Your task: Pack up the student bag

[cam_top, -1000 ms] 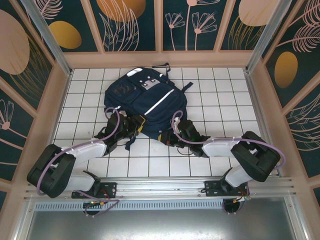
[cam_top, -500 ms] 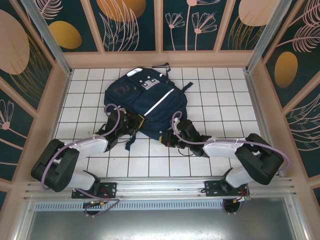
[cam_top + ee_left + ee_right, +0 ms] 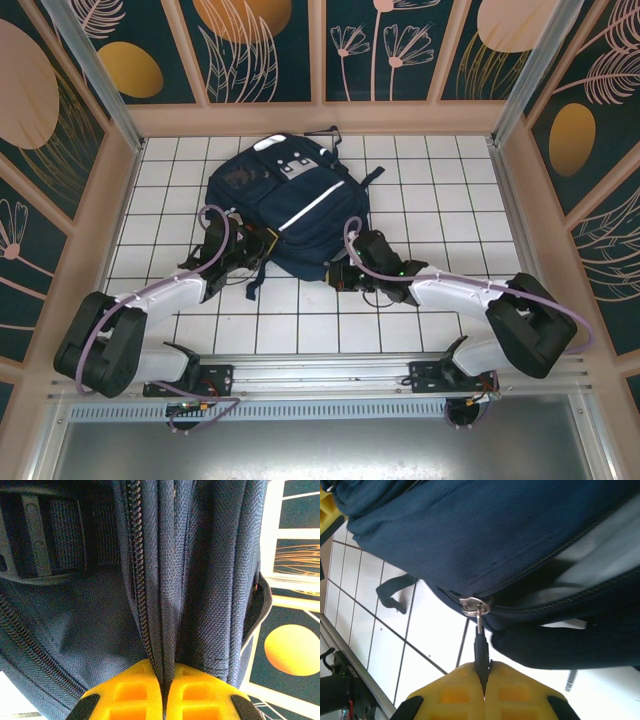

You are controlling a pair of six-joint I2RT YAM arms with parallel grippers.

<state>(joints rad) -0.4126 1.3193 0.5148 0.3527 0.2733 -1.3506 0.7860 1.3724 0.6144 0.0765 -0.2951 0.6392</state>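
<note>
Closing in the last second, your left claw [image 3: 164,680] is now pinched tight on a ridge of navy cloth running straight ahead of its tips, right beside a zip line. Your right claw [image 3: 483,680] stays clamped on the zip pull [image 3: 480,647] directly in front of it. The bag [image 3: 290,210] lies on the tiled counter [image 3: 450,190] just beyond both claws, so you now appear to have the cloth anchored on one side and the slider held on the other, ready to draw the zip further along for packing.
</note>
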